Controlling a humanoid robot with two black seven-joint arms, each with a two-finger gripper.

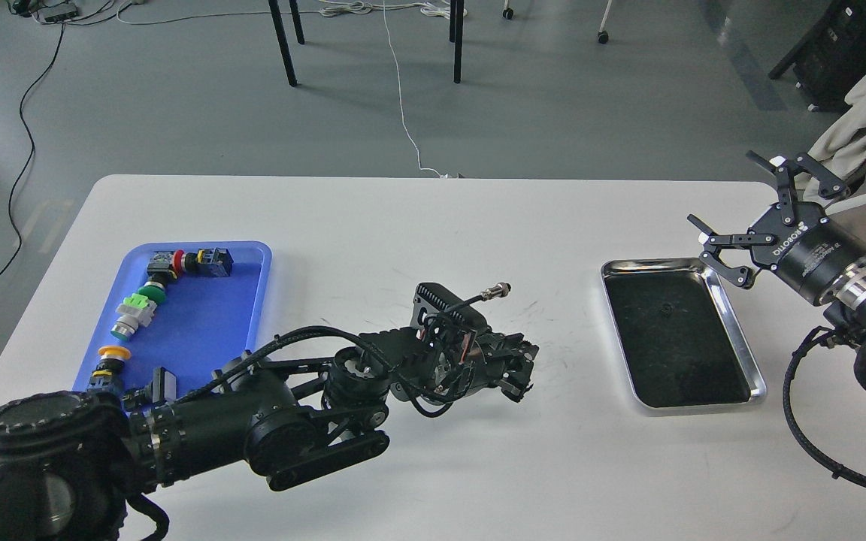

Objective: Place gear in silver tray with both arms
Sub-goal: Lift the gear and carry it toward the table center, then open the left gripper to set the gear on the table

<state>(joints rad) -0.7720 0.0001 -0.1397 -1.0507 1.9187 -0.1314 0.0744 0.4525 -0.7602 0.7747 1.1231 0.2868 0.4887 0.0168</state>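
On the white table [418, 225], at about nine o'clock, lies the blue tray [252, 259] with several colourful button parts in it. The silver tray [734, 330] lies at about three o'clock and its dark bottom looks empty.

I judge that the task is at a carrying step: nothing rests in the silver tray yet, and my left arm reaches from seven o'clock toward the middle of the table, between the two trays. My left pincer [516, 368] is low over the table, dark and crowded with cables, so I cannot tell if its fingers are apart or together, or if they hold a gear. A small metal plug [497, 290] sticks up just behind it.

My right pincer [749, 218] hangs just beside the far right corner of the silver tray, with its fingers wide apart, holding nothing.

The next move, I think, needs the left arm to travel toward three o'clock so the right pincer can take or guide the part.
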